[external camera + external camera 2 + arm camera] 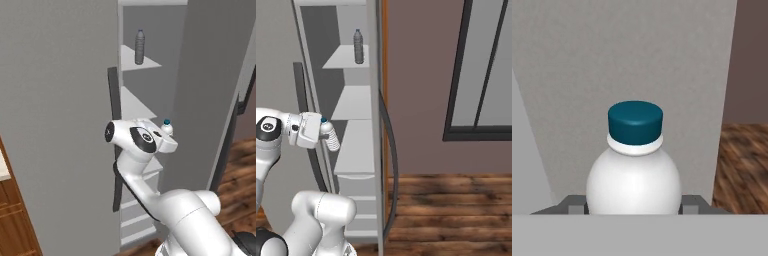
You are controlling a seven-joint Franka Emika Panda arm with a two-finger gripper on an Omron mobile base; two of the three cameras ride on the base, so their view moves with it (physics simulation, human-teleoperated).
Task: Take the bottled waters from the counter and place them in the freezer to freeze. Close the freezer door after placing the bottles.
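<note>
Closest to the hand camera, a bottled water [634, 165] with a blue cap is seen clamped between the two dark fingertips [571, 204], which press on its body from either side, so the gripper [323, 135] is judged to be closed on this bottle and carrying it. In the right base view the carried bottle is held just in front of the open freezer [351, 105], level with the shelf [353, 150] that lies third from the top among the white shelves, and it appears tilted with its cap toward the arm, though the exact lean cannot be told. A second bottle [139, 46] is seen standing upright on the top shelf [142, 60], well above the hand. The freezer door [55, 125] is seen swung open on the right side in the left base view, with its long dark handle [115, 145] at the far right. The step in hand is judged to be the stowing of the last carried bottle; one bottle is already shelved. The next move is thought to call for the bottle to be carried inward over a shelf, set down upright and released, the hand withdrawn clear of the shelf edges, and the door then pushed shut.
</note>
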